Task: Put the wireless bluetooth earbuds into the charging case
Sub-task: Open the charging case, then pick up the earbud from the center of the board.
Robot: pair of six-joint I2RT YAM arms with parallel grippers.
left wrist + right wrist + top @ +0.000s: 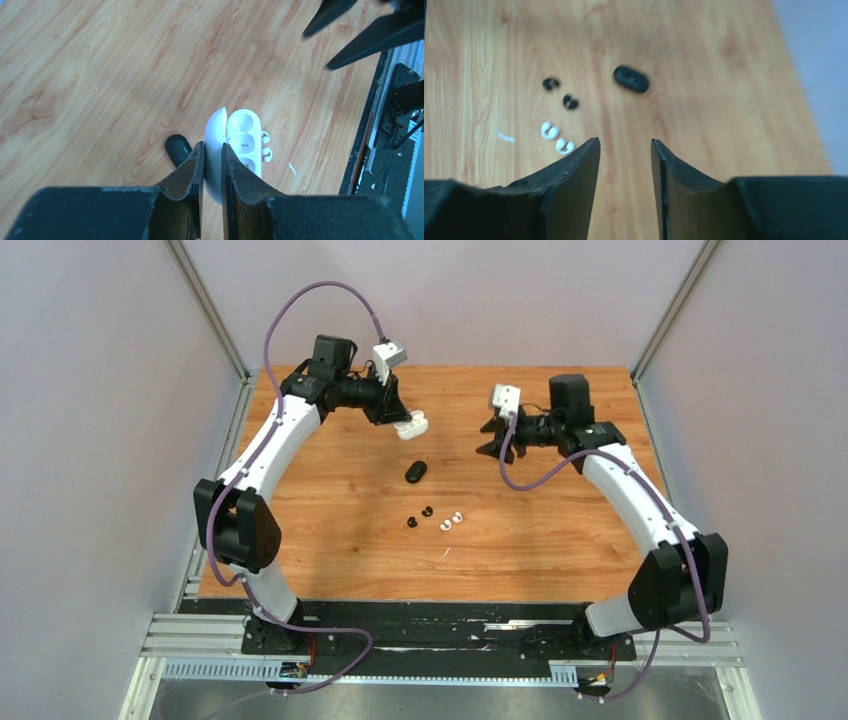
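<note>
Earbuds [570, 101] loose on table [330, 540], left pincer [212, 146] clamping open white case [245, 135]

The left arm [270, 440] rises from its base with the elbow pushed out to the left and the forearm reaching toward the far side. Its wrist [350, 390] turns inward toward the centre. The left jaws are almost closed, clamped on one half of an open white case [244, 137]. The right arm [630, 490] mirrors this pose, elbow out to the right, wrist turned inward. The right jaws stand parted, tips facing the left arm.
</note>
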